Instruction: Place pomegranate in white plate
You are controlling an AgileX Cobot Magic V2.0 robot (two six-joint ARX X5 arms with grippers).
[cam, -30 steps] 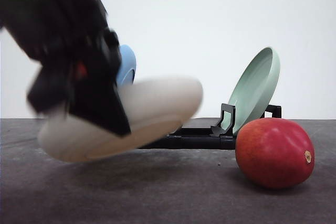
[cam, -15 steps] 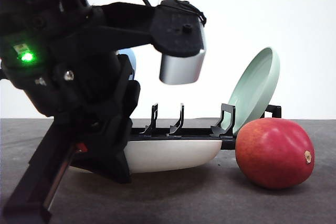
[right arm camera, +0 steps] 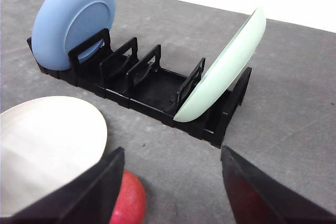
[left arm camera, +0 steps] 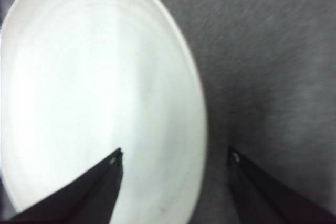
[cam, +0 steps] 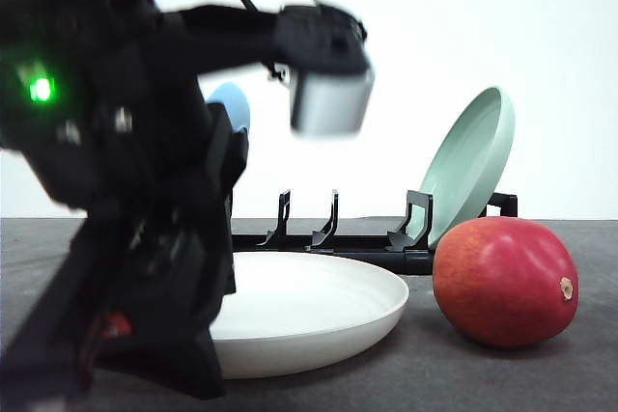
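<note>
Pomegranate (cam: 505, 282) lay on its side on the table (cam: 463, 373), long axis level, stem nub facing right, just beside the flat white plate (cam: 319, 311), we saw the left gripper (left arm camera: 173, 156) spread over its rim, right gripper (right arm camera: 170, 169) likewise parted.

No writing, label, brand, number or sign can be read anywhere in these views (the one bright mark is a plain green indicator light (cam: 40, 90) on the arm, which carries no character).
</note>
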